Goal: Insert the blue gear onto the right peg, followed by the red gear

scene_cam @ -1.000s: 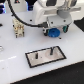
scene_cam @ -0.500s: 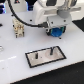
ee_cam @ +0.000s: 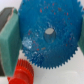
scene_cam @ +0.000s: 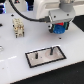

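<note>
desk carries the black-framed plate with the right peg upright. i see the fingers pinching the blue gear above the desk; the red gear sits just beside it.

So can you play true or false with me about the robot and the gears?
1. The blue gear sits between the fingers of the hand. True.
2. The blue gear is already on the right peg. False: that peg is bare, and the gear is up at the hand.
3. The red gear is bigger than the blue one. False: it is smaller.
4. The plate holding the pegs has a black frame. True.
5. The red gear is right beside the blue gear in the wrist view. True.
</note>
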{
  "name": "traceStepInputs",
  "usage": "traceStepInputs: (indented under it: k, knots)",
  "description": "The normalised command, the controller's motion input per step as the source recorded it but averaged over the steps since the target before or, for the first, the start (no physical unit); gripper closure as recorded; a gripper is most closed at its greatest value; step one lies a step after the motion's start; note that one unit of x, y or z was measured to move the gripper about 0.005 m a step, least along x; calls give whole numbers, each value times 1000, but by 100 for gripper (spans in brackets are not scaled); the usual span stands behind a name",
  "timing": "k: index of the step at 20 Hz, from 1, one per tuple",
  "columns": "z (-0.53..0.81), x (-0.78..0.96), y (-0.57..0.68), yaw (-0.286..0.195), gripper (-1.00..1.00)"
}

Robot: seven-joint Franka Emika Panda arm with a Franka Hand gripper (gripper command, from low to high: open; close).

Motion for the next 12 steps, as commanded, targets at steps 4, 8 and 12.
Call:
traceStepInputs:
  k: [4, 8, 12]
  knots:
    - [502, 576, -42, 0, 100]
    - [459, 693, -93, 0, 100]
    - [426, 746, -129, 0, 100]
